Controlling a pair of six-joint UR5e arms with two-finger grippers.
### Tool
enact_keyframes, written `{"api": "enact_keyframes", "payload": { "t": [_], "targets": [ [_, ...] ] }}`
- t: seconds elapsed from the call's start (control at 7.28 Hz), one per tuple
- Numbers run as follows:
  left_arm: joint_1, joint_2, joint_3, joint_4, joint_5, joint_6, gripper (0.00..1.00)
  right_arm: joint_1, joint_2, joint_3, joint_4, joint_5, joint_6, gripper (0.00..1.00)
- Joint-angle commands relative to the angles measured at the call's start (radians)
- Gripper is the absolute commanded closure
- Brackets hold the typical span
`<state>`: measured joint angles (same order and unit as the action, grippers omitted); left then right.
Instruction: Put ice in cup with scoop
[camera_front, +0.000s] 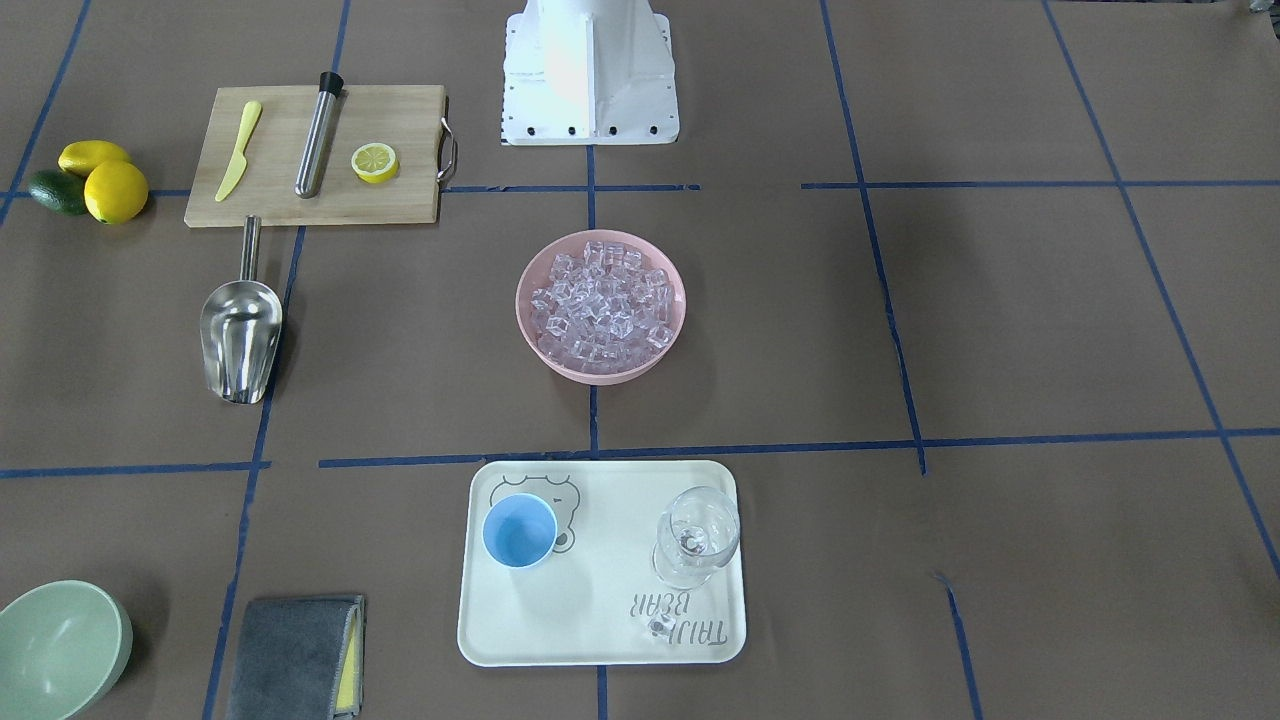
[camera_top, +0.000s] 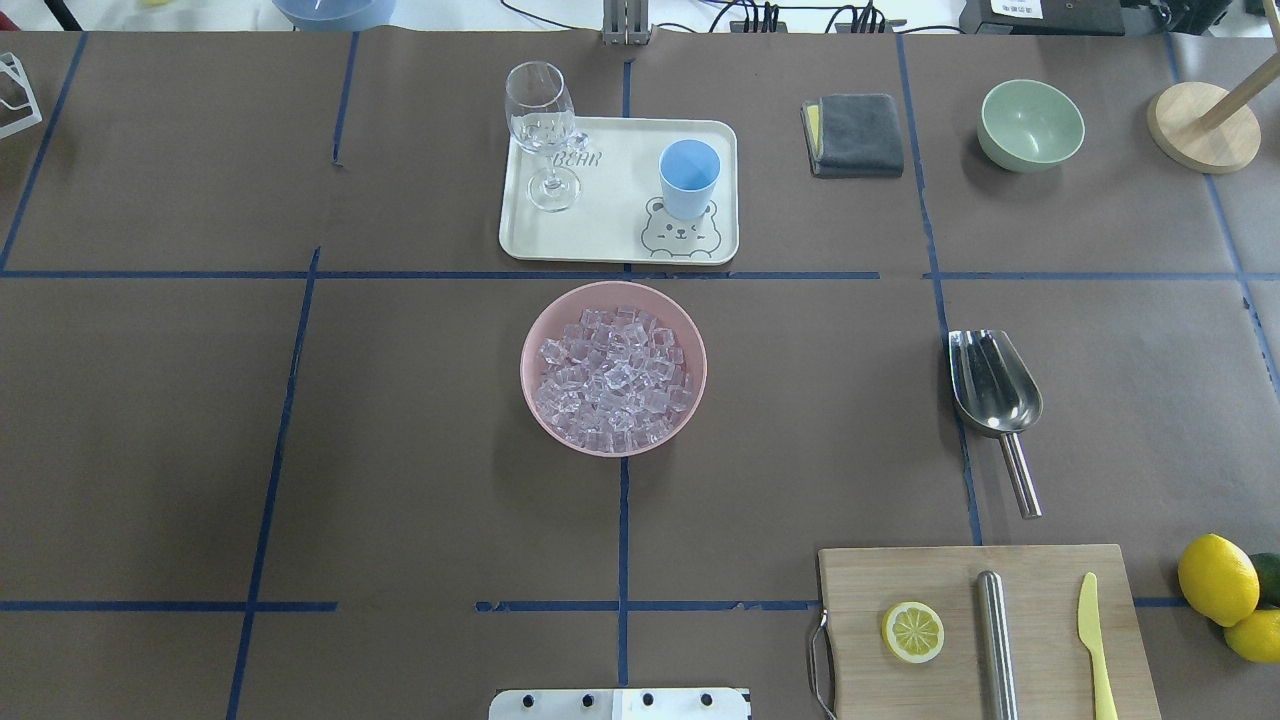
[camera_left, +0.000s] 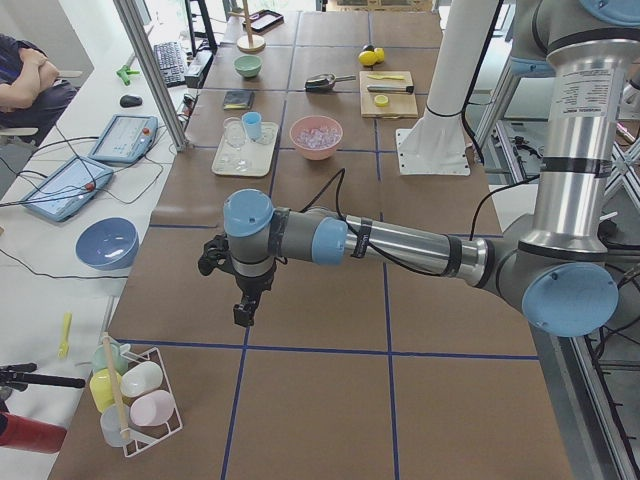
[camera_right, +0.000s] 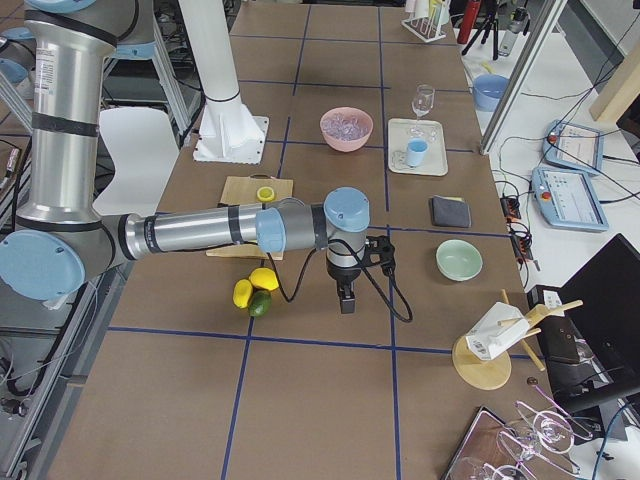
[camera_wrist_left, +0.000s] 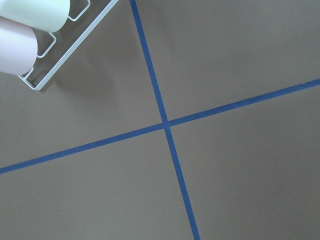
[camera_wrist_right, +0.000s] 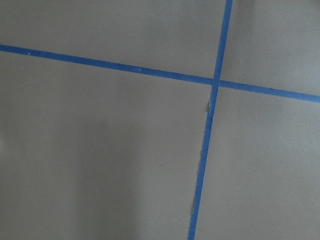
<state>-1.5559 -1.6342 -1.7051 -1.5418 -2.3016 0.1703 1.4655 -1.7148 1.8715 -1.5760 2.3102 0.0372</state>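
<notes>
The bench (camera_top: 400, 450) is set but the task looks unstarted, and the step in hand is bringing the left arm in over the bench. The left arm (camera_left: 400, 245) and right arm (camera_right: 200, 232) each reach out to opposite ends of the bench. The left fingers (camera_left: 243, 314) and right fingers (camera_right: 347, 300) point down over bare tape crossings. They hold nothing that shows, and they stand wide open. Well away from both, midway between them, sits the tray (camera_top: 610, 235), with the pink bowl (camera_top: 527, 368) just on the robot's side of it. The scoop (camera_top: 993, 385) lies flat and empty, nearer the right fingers than the left, handle toward the robot. The cup (camera_top: 689, 178) stands upright on the tray and looks empty. The ice (camera_top: 612, 375) is heaped in the bowl. The next move likely calls for the left fingers to travel inward.
</notes>
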Motion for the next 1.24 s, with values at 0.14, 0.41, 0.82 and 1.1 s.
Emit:
{"api": "enact_keyframes", "payload": {
  "t": [0.14,0.41,0.82,1.1],
  "targets": [
    [0.002,-0.045,0.013,-0.125,-0.001,0.001,0.00,-0.001,0.021,0.006,0.016,0.020,0.015,0.00],
    [0.011,-0.076,0.073,-0.343,-0.004,-0.017,0.00,-0.001,0.024,0.012,0.019,0.032,0.013,0.00],
    [0.129,-0.142,0.081,-0.391,-0.108,-0.031,0.00,-0.001,0.029,0.021,0.019,0.032,0.013,0.00],
    [0.294,-0.144,0.058,-0.527,-0.092,-0.022,0.00,-0.001,0.029,0.021,0.017,0.034,0.015,0.00]
  ]
}}
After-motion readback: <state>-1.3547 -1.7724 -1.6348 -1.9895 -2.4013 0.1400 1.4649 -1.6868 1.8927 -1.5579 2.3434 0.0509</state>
